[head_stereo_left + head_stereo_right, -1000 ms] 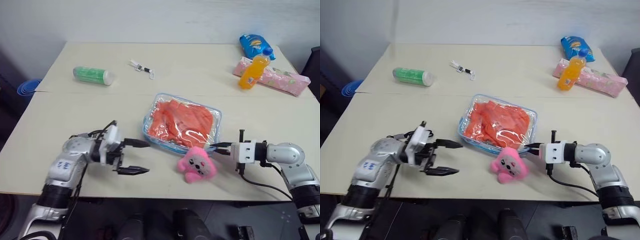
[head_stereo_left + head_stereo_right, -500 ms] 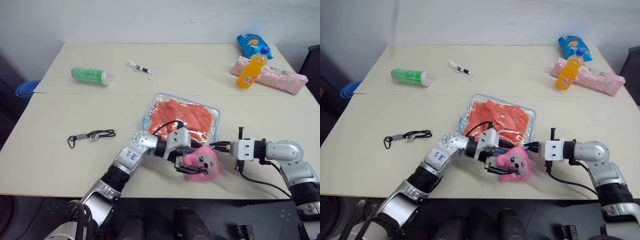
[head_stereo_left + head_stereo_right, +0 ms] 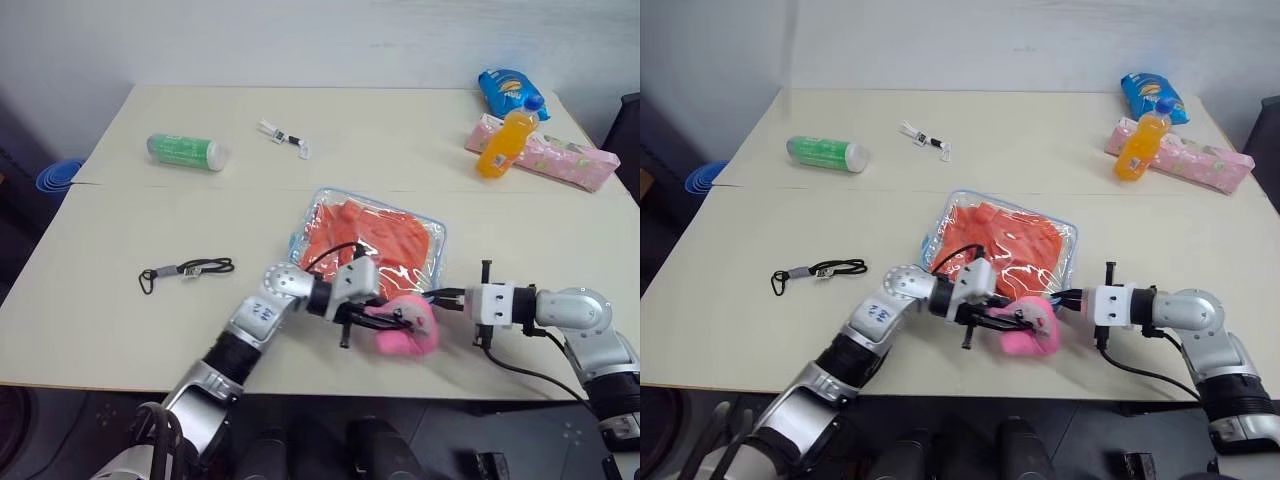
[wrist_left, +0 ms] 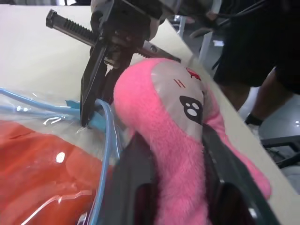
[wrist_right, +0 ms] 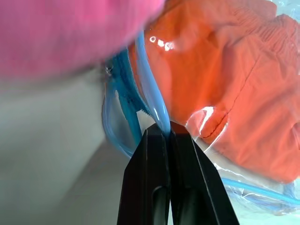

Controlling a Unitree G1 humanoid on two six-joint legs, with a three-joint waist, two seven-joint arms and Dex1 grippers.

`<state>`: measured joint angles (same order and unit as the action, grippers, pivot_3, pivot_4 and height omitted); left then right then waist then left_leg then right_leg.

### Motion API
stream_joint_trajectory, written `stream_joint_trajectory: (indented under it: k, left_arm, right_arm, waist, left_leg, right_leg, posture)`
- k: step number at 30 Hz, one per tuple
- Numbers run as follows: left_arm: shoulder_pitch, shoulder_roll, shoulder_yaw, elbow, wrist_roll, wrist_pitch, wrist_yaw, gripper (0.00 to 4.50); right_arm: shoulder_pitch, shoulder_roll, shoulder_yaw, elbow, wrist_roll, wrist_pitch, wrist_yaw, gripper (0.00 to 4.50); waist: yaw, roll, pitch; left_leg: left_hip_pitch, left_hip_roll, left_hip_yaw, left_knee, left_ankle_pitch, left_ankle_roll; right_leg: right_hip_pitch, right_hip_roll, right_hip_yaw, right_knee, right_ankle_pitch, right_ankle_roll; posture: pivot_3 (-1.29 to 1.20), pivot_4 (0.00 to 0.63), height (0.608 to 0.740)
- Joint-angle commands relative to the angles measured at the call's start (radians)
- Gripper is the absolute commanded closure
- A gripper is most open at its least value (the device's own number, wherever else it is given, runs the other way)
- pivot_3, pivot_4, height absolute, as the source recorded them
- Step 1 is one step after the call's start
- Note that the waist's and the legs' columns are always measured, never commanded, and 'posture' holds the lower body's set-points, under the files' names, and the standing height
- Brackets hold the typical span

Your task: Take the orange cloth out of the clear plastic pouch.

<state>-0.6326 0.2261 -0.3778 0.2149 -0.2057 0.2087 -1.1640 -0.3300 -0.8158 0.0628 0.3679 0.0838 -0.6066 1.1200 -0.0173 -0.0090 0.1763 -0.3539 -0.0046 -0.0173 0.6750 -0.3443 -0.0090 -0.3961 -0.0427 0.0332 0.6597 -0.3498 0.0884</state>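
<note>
A: Where are your two arms?

B: Your left arm reaches across to the right, low over the bench (image 3: 120, 290), elbow bent. The left hand (image 3: 395, 322) is clenched around the pink plush toy (image 3: 408, 330), one black finger (image 4: 136, 187) on each side of it in the left wrist view. Your right arm comes in from the right, forearm almost level, and the right hand (image 3: 438, 297) is pinched tight on the light-blue edging of the clear plastic pouch (image 3: 372, 240) at its near right corner, as the right wrist view shows.

A: And the pouch itself?

B: It lies flat near the middle of the bench, a glossy, wrinkled transparent rectangle with rounded corners. The orange cloth (image 3: 365, 235) is folded inside it, soft and creased. The toy is fuzzy and rounded with a paler face patch, touching the pouch's near edge.

A: What else is on the bench?

B: A black cord (image 3: 186, 270) on the left, a green cylinder (image 3: 186, 151) lying on its side, an orange bottle (image 3: 501, 142) beside a pink patterned pack (image 3: 560, 160), and a blue packet (image 3: 510, 92).
</note>
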Motion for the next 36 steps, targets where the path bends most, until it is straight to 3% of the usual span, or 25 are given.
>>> stream_joint_trajectory:
  k: [1,12,20,25,28,31,36]
  left_arm:
    - [0.001,0.085,0.092,-0.002,-0.058,0.001,-0.061,4.48]
    - [-0.054,0.394,0.283,0.286,-0.052,-0.047,-0.140,4.49]
    - [-0.165,0.502,0.332,0.584,-0.019,-0.177,-0.159,4.49]
    - [-0.161,0.502,0.398,0.530,-0.125,-0.142,-0.266,4.49]
    - [-0.138,0.511,0.387,0.453,-0.104,-0.138,-0.261,3.56]
    - [-0.106,0.528,0.379,0.343,-0.103,-0.138,-0.283,2.58]
    - [-0.088,0.568,0.369,0.269,-0.077,-0.200,-0.314,1.07]
  right_arm:
    - [0.004,-0.041,-0.045,0.030,0.043,-0.041,0.018,4.50]
    - [0.075,-0.129,-0.117,0.071,0.137,-0.126,0.074,4.50]
    - [0.061,-0.153,-0.135,0.161,0.195,-0.193,0.146,4.50]
    - [0.053,-0.120,-0.141,0.142,0.263,-0.123,0.146,4.50]
    - [0.142,-0.122,-0.157,-0.040,0.438,0.128,0.172,4.50]
    - [0.250,-0.139,-0.218,-0.193,0.502,0.253,0.160,3.82]
    - [0.497,-0.176,-0.379,-0.403,0.571,0.436,0.158,2.18]
  waist:
    - [0.000,0.000,0.000]
    - [0.012,0.000,0.000]
    - [0.011,0.000,0.000]
    - [0.005,-0.001,0.000]
    - [0.007,-0.001,0.000]
    - [0.013,0.000,0.000]
    - [0.018,0.000,0.000]
  left_leg:
    - [0.000,0.000,0.000,0.000,0.000,0.000]
    - [-0.001,0.000,0.000,0.001,-0.001,0.001]
    - [-0.001,0.000,0.000,0.001,-0.001,0.002]
    - [-0.001,0.000,0.000,0.001,-0.002,0.002]
    - [-0.002,0.000,-0.001,0.001,-0.002,0.002]
    - [-0.002,0.001,-0.002,0.001,-0.002,0.002]
    - [-0.003,0.000,-0.002,0.002,-0.003,0.003]
  right_leg:
    - [0.000,0.000,0.000,0.000,0.000,0.000]
    - [0.000,-0.001,-0.001,-0.001,0.000,0.000]
    - [0.000,-0.001,-0.001,-0.001,0.000,0.000]
    - [-0.001,-0.001,-0.001,0.000,0.000,0.000]
    - [-0.001,-0.001,-0.002,0.000,0.000,0.000]
    - [-0.002,-0.001,-0.002,0.000,0.000,0.000]
    - [-0.001,-0.002,-0.002,-0.001,0.000,0.000]
  posture:
    - [0.00,0.150,0.740]
    - [0.00,0.150,0.740]
    - [0.00,0.150,0.740]
    - [0.00,0.150,0.740]
    - [0.00,0.150,0.740]
    - [0.00,0.150,0.740]
    - [0.00,0.150,0.740]
